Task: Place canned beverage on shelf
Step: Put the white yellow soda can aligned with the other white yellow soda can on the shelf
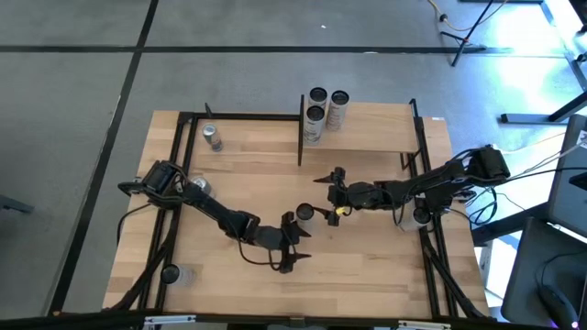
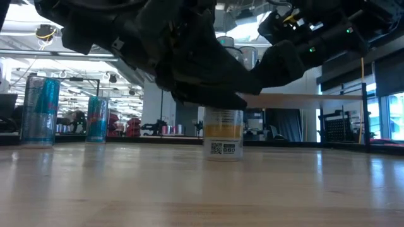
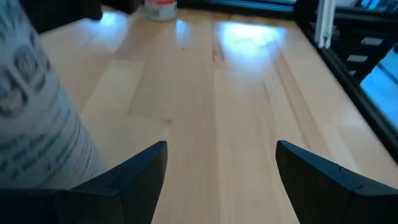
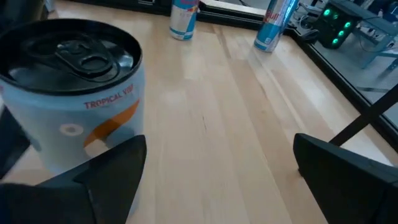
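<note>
The canned beverage [image 1: 304, 213] stands upright on its base mid-table; it is pale with an orange band and a black top [image 4: 74, 93], and shows in the low view [image 2: 223, 133]. My right gripper [image 1: 321, 195] is open, with the can just outside its near finger [image 4: 118, 168]. My left gripper [image 1: 295, 246] is open, with the can [image 3: 31, 118] just outside its far finger [image 3: 143, 171]. Nothing is between either pair of fingers. The shelf [image 1: 367, 133] is a small pale board with black posts at the far right.
Three cans [image 1: 316, 94] [image 1: 339, 98] [image 1: 314, 115] stand at the shelf's far left end. A can [image 1: 213, 136] stands at the table's far left. Two blue cans [image 2: 39, 110] [image 2: 96, 118] show in the low view. Black frame posts [image 1: 301, 128] edge the shelf and table.
</note>
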